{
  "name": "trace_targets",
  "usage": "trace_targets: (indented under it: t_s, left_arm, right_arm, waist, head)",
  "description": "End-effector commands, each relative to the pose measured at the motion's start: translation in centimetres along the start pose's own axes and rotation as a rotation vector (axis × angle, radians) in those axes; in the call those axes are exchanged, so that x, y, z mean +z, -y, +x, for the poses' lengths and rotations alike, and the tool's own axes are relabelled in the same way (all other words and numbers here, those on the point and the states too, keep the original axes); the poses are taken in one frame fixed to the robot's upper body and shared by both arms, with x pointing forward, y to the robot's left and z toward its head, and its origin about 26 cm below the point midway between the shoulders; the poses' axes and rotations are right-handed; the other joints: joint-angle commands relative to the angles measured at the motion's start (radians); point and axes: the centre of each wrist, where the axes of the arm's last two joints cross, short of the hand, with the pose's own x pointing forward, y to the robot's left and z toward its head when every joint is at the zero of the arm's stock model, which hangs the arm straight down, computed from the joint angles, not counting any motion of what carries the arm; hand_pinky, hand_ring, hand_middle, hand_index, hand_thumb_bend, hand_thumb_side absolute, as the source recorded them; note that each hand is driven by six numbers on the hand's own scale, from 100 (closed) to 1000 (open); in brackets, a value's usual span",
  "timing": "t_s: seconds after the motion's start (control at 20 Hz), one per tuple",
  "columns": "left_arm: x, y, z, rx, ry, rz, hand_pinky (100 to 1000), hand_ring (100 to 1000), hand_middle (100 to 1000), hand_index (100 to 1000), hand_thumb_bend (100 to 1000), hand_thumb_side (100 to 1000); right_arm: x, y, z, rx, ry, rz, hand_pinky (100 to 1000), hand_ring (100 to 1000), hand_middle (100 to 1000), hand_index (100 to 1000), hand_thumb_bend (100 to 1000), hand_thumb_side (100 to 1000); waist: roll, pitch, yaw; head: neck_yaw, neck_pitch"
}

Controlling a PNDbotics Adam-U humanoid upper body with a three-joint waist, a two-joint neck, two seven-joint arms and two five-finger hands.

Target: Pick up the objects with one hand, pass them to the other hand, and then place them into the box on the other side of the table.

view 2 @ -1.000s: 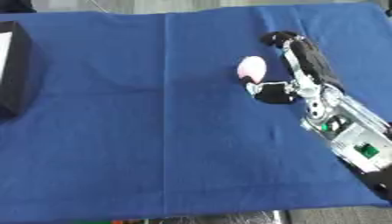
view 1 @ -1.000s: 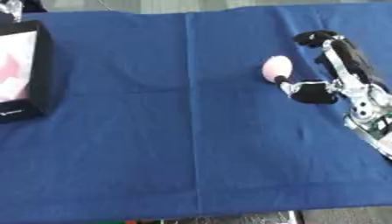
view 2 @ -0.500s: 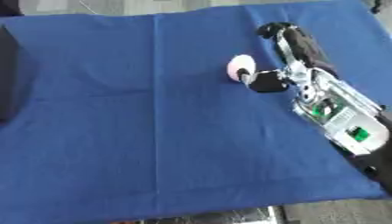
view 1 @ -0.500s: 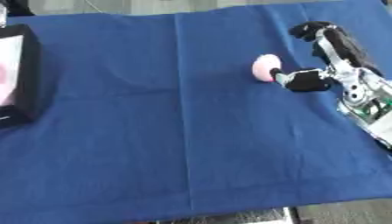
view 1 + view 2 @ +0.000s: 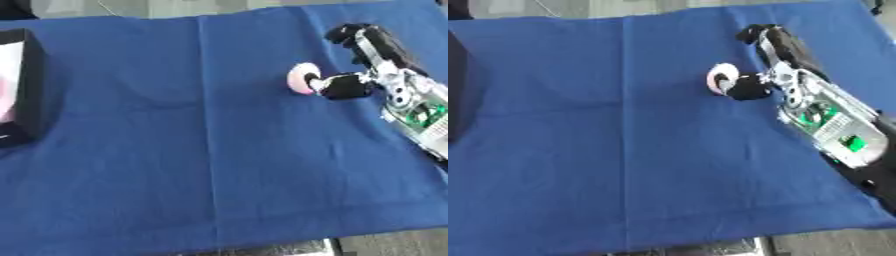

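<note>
A small round pink and white object (image 5: 303, 79) lies on the blue cloth right of the middle, toward the far side. My right hand (image 5: 381, 61) comes in from the right edge and hovers just right of it. Its thumb (image 5: 342, 87) hovers above the object's right side, while its fingers (image 5: 352, 33) reach past the object toward the far edge, only slightly bent and not touching it. The black box (image 5: 31, 90) stands at the left edge, with white and pink showing inside. My left hand shows in no view.
The blue cloth (image 5: 192, 160) covers the whole table, with a crease running front to back near the middle. The table's front edge (image 5: 710, 245) runs along the bottom of the views. Grey floor shows past the far edge.
The whole picture has shifted, so the camera has moved. The right thumb has moved a little farther over the object; the object has stayed in place.
</note>
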Motion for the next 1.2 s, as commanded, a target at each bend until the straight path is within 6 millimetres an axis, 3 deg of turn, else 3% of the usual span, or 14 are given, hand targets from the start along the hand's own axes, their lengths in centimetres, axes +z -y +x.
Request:
trace_targets:
  t_s: [0.05,0.1,0.15,0.5,1.2]
  left_arm:
    - [0.0,-1.5,0.7,-0.001,0.025,0.039,929,780,762,759,100,436]
    - [-0.1,-1.5,0.8,-0.001,0.027,0.040,928,780,762,760,100,436]
    - [-0.1,-1.5,0.8,0.000,0.029,0.041,928,780,762,760,100,436]
    - [0.0,-1.6,0.8,-0.005,0.030,0.045,926,781,762,760,100,435]
    - [0.1,-1.4,1.1,-0.023,0.044,0.049,913,781,759,759,100,419]
  right_arm:
    - [-0.1,1.1,0.1,0.026,-0.002,-0.023,712,849,764,818,390,206]
    - [-0.1,1.1,0.0,0.027,-0.008,-0.021,715,849,760,816,391,153]
    - [-0.2,1.0,-0.1,0.029,-0.015,-0.015,717,849,762,816,387,216]
    - [-1.3,0.6,-1.4,0.050,-0.065,-0.010,737,853,773,826,444,144]
    - [-3.0,1.0,-3.6,0.103,-0.160,-0.038,759,857,788,838,412,100]
  waist:
    - [0.000,-0.010,0.006]
    - [0.000,-0.008,0.008]
    - [0.000,-0.006,0.011]
    - [0.000,0.009,0.030]
    - [0.011,0.042,0.058]
  head:
    - [-0.008,-0.017]
    - [-0.009,-0.018]
    - [-0.011,-0.019]
    - [-0.024,-0.036]
    - [-0.042,-0.060]
